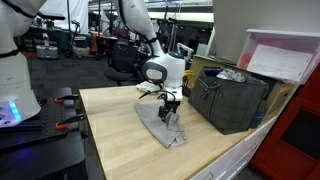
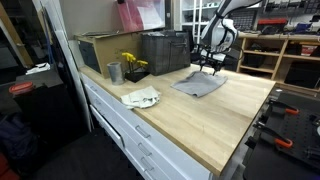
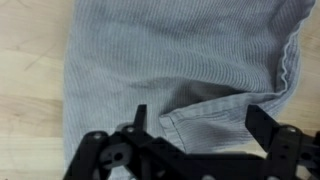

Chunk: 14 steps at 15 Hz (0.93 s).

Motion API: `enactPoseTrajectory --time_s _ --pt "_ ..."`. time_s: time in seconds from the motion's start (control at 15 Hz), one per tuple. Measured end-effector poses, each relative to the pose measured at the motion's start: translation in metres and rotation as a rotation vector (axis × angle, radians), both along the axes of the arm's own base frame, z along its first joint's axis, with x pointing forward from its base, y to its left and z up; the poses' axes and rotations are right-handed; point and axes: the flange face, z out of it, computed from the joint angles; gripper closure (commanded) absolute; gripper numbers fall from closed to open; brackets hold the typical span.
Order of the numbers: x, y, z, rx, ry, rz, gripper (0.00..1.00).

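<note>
A grey ribbed cloth [image 3: 170,60] lies spread on the wooden table, seen in both exterior views [image 1: 163,128] [image 2: 198,84]. My gripper [image 3: 198,122] hangs just above it with the jaws wide open. A folded hem of the cloth lies between the two fingers [image 3: 262,122], and nothing is gripped. In an exterior view the gripper [image 1: 170,108] stands over the cloth's end nearest the dark bag. In the wrist view the cloth fills most of the picture.
A dark fabric bag [image 1: 232,100] stands beside the cloth, close to the arm. Further along the table are a metal cup [image 2: 114,72], yellow-handled tools [image 2: 131,62] and a crumpled white rag [image 2: 141,97]. The table edge [image 1: 215,158] runs near the cloth.
</note>
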Motion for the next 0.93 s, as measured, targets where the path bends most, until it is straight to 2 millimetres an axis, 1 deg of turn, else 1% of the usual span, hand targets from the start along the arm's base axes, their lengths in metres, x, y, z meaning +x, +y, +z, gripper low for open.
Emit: enactPoseTrajectory --time_s 0.07,0.13,0.2,0.27,0.33,0.4,0.53,0.8,0.87,0.93 --pt "0.000 0.003 -0.006 0.016 0.002 -0.021 0.00" --pt "0.000 0.005 -0.011 0.029 0.003 -0.037 0.12" --pt "0.000 0.007 -0.015 0.040 0.004 -0.054 0.26" --pt "-0.001 0.007 -0.019 0.048 0.006 -0.070 0.32" --pt "-0.002 0.005 -0.022 0.055 0.006 -0.085 0.42" --pt "-0.003 0.003 -0.025 0.060 0.005 -0.098 0.49" --pt "-0.004 -0.003 -0.025 0.059 0.001 -0.112 0.64" --pt "-0.002 -0.011 -0.020 0.040 -0.014 -0.122 0.93" --pt "-0.001 -0.012 -0.018 0.035 -0.020 -0.122 0.99" --pt "0.001 -0.012 -0.017 0.029 -0.026 -0.122 1.00"
